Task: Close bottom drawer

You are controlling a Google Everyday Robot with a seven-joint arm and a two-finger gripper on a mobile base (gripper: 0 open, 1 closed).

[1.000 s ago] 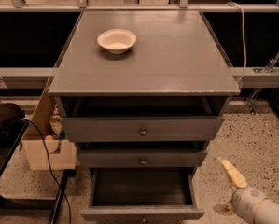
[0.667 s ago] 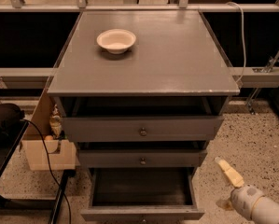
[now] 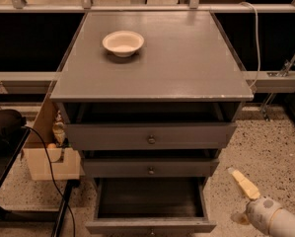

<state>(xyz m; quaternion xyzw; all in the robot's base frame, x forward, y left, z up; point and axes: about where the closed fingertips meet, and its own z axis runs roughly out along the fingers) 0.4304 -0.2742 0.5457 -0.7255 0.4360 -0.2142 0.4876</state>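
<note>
The grey cabinet (image 3: 152, 58) has three drawers. The bottom drawer (image 3: 151, 225) is pulled far out, its dark inside showing and its front at the lower edge of the view. The middle drawer (image 3: 151, 168) and the top drawer (image 3: 151, 136) stand a little out, each with a small round knob. My gripper (image 3: 239, 200) is low at the right, beside the bottom drawer's right front corner and apart from it. It is open and empty, with one tan finger (image 3: 244, 182) pointing up and left.
A white bowl (image 3: 123, 42) sits on the cabinet top. A cardboard box (image 3: 46, 154) with a black cable stands left of the cabinet. A dark stand (image 3: 4, 132) is at the far left. Speckled floor (image 3: 270, 147) lies to the right.
The gripper has barely shifted at the lower right. The drawers have not moved.
</note>
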